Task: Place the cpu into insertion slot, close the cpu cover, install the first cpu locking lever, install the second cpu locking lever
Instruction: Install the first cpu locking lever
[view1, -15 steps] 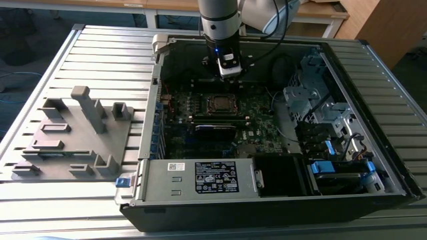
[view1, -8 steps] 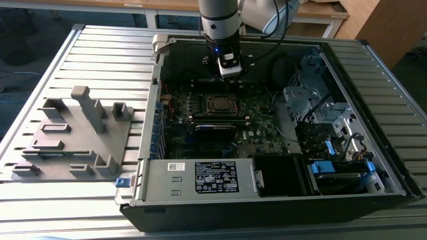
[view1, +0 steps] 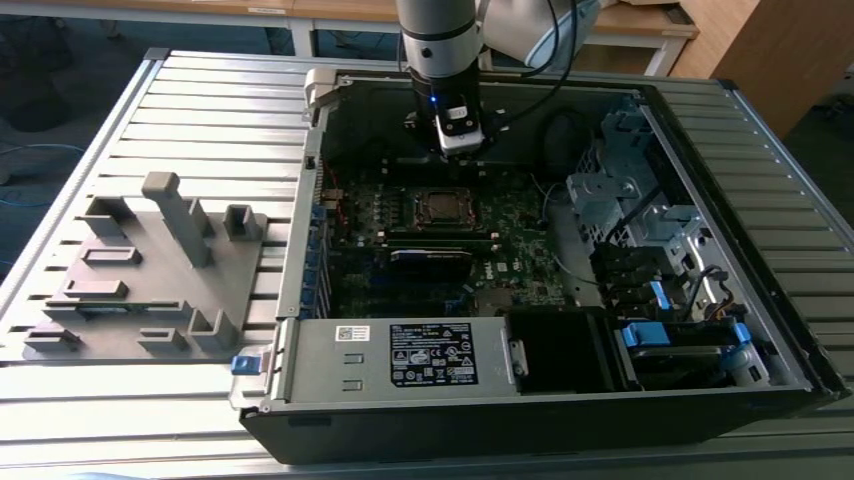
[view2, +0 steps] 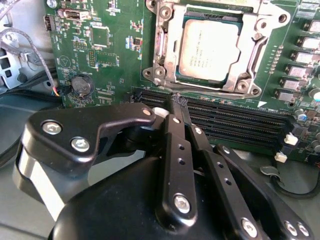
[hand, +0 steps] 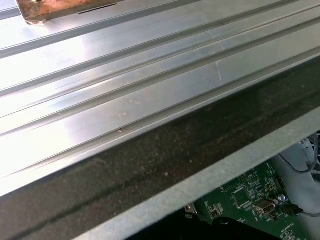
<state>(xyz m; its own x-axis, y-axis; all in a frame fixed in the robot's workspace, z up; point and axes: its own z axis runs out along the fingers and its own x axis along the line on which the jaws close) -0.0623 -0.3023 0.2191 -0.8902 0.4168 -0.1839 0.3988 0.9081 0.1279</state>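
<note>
The tool (view2: 179, 101) is hovering clenched and empty (likely forming one narrow pushing tip); the cpu (view2: 210, 47) is sitting in the insertion slot (view2: 154, 74) just ahead of it, framed by the cpu cover (view2: 252, 51).

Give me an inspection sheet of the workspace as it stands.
Surface: slatted metal table, open PC case on it.
Job's things: cpu sits in slot; cover lies down around it; whether the levers are latched cannot be told.
Clutter: grey fixture on the table, at the exterior view's left of the case.
Gripper: gripper shut, holding nothing, over the long black card slots beside the cpu.
Cables: wires at the board edge; black cable.
Surroundings: wooden furniture behind the table.
</note>
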